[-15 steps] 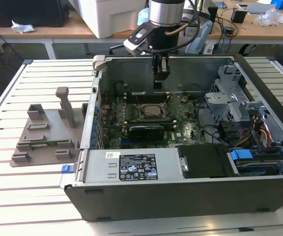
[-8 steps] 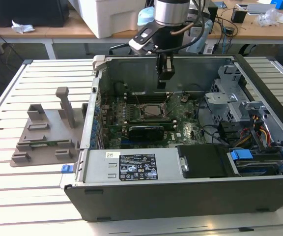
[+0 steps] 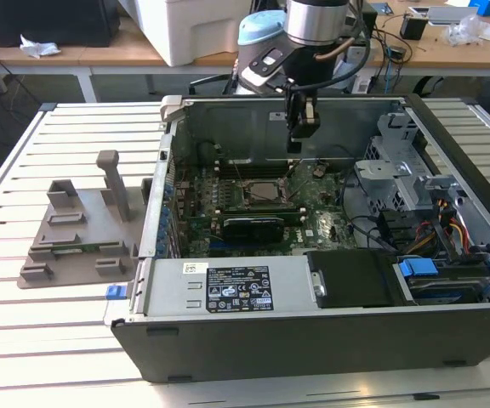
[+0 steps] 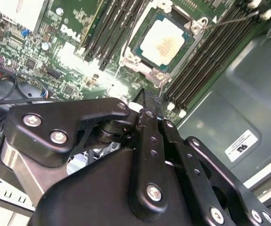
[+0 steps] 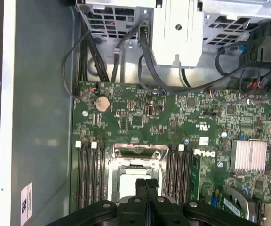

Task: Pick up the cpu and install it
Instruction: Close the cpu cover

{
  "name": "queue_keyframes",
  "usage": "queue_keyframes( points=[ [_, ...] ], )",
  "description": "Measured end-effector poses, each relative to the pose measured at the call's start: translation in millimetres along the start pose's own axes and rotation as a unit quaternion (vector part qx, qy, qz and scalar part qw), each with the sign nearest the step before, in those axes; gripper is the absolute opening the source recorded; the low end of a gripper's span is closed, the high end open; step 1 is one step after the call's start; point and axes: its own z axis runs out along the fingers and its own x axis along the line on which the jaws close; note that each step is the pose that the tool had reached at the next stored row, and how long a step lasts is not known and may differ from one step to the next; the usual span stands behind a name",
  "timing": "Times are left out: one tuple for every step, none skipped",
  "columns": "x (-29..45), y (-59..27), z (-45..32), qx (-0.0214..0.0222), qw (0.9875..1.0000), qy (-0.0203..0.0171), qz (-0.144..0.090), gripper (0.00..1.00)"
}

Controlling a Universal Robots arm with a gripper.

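A: Exterior view first. What do you have?
B: Your gripper [image 3: 294, 146] hangs inside the open computer case [image 3: 313, 340], above the green board [image 3: 317, 228], touching nothing. The cpu [image 3: 262, 191] lies flat in its socket mid-board, below the fingertips and a bit toward the exterior view's left. The black card [image 3: 253, 226] is just beside it. The grey tray [image 3: 66, 246] sits on the slatted table [image 3: 49, 340] outside the case, on the exterior view's left, well apart from your arm.
A: Fingers?
B: Can't tell from there.
A: Second wrist view?
B: The cpu [image 4: 165, 42] sits silvery side up in the socket's metal frame, with memory slots [image 4: 102, 28] on either side. The gripper [image 4: 149, 96] is clear of it, and the fingers look together.
A: First wrist view?
B: That settles it. You've got both fingers [image 5: 140, 188] pressed against each other with only a thin seam between them, nothing held. The gripper [image 5: 146, 181] partly covers the cpu [image 5: 128, 181], which lies in the socket between the slot rows. A round coin battery [image 5: 101, 103] sits elsewhere on the board, near the case wall.
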Motion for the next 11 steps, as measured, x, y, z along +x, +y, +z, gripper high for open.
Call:
queue_keyframes(
  points=[
    [0.0,3.7,-0.1,0.0001,1.0,0.0,0.0,0.11],
    [0.1,5.8,-0.1,0.0002,1.0,0.0,0.0,0.11],
    [0.4,10.3,-0.1,0.0007,1.0,-0.0001,0.0,0.11],
    [0.6,14.6,1.3,0.0014,1.0,0.0,0.0,0.11],
    [0.8,16.8,2.6,0.0021,1.0,-0.0001,0.0,0.11],
    [1.0,19.4,3.9,0.0027,1.0,-0.0001,0.0,0.11],
    [1.6,24.2,5.9,0.0039,1.0,-0.0001,0.0,0.11],
    [2.5,30.4,8.7,0.0056,1.0,0.0,0.0,0.11],
    [3.6,37.0,12.4,0.0069,1.0,0.0,0.0,0.11],
    [4.4,41.0,14.8,0.0074,1.0,0.0,0.0,0.11],
    [5.0,43.3,16.6,0.0076,1.0,0.0,0.0,0.11]
  ],
)
